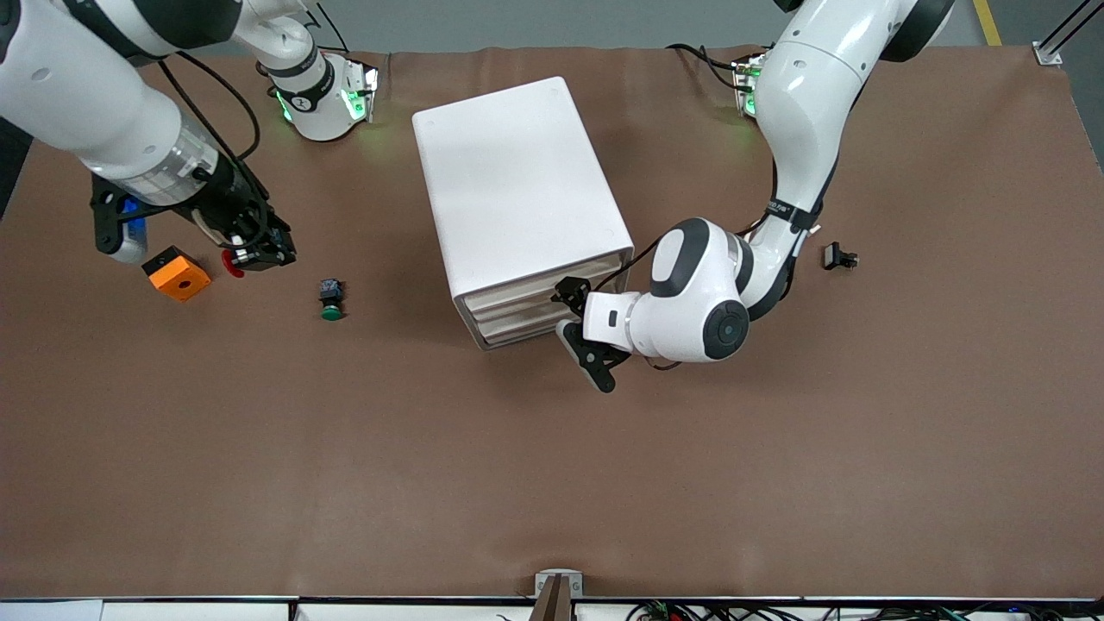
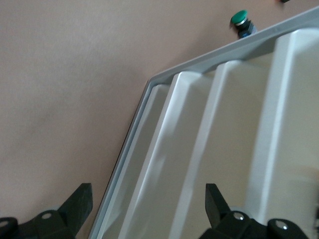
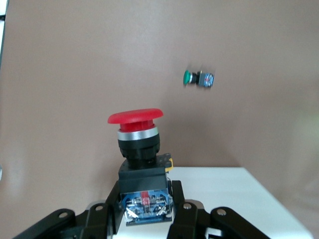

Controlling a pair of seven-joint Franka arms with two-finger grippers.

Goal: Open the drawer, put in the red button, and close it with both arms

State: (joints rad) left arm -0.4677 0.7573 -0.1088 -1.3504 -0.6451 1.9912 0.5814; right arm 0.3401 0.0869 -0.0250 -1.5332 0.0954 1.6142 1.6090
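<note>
Red button (image 3: 135,144) clamped by its black body in the right gripper (image 1: 259,252), up off the table beside the orange box (image 1: 177,273), at the right arm's end. So: picked up, not yet delivered. Drawers of the white cabinet (image 1: 517,198) all look flush, none pulled out yet. Left gripper (image 1: 580,332) at the drawer fronts, jaws spread wide and holding nothing, apparently lining up on a drawer edge. Green button (image 1: 331,299) untouched on the table. Left to do: open, drop in, push shut with both arms.
</note>
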